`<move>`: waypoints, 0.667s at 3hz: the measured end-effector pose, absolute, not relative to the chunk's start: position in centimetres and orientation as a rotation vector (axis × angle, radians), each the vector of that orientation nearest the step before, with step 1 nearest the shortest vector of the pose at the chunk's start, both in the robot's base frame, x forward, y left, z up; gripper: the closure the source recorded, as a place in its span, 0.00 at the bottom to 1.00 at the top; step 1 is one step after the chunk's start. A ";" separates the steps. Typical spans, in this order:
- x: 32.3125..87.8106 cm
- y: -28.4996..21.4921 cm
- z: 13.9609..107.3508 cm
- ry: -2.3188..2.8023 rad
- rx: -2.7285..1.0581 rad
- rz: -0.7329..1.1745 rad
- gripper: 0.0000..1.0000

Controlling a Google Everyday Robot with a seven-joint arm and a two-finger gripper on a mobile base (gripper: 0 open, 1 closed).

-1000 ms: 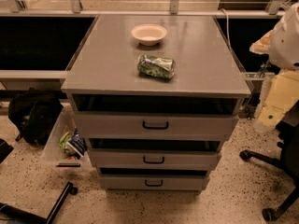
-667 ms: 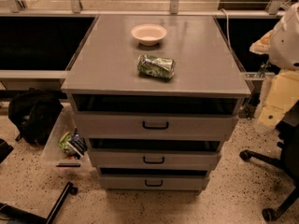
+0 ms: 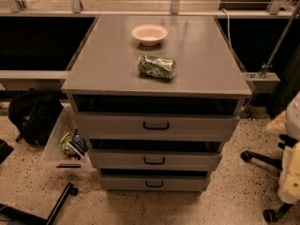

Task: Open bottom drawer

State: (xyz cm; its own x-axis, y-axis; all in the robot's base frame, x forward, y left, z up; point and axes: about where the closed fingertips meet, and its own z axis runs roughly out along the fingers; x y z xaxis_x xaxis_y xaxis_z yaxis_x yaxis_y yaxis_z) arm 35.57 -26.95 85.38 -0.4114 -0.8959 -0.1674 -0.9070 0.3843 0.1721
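Observation:
A grey cabinet (image 3: 108, 64) stands in the middle with three drawers stacked in its front. The bottom drawer (image 3: 126, 183) is the lowest and slimmest, with a small black bar handle (image 3: 154, 184); its front sits close to the cabinet with a dark gap above it. The middle drawer (image 3: 117, 160) and the tall top drawer (image 3: 108, 125) sit above it. My gripper (image 3: 291, 172) is the cream part at the right edge, a little above the height of the cabinet top and well apart from the bottom drawer's handle.
A white bowl (image 3: 149, 34) and a crushed green can (image 3: 156, 67) lie on the cabinet top. A black backpack (image 3: 33, 118) and a clear bin of items (image 3: 65, 146) sit on the floor at left. Chair casters (image 3: 262, 161) are at right, a black stand leg (image 3: 58, 203) at lower left.
My arm and gripper have dropped to a little above the height of the cabinet top at the right edge. The drawers, bowl and can have not moved.

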 end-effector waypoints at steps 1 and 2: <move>34.1 -28.3 81.9 2.649 -1.631 0.487 0.00; 34.1 -28.3 81.9 2.649 -1.631 0.487 0.00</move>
State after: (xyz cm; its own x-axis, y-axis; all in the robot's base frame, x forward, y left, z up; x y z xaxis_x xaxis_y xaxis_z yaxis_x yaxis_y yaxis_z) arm 34.13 -28.31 81.91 -0.4636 -0.8725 -0.1542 -0.8703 0.4158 0.2641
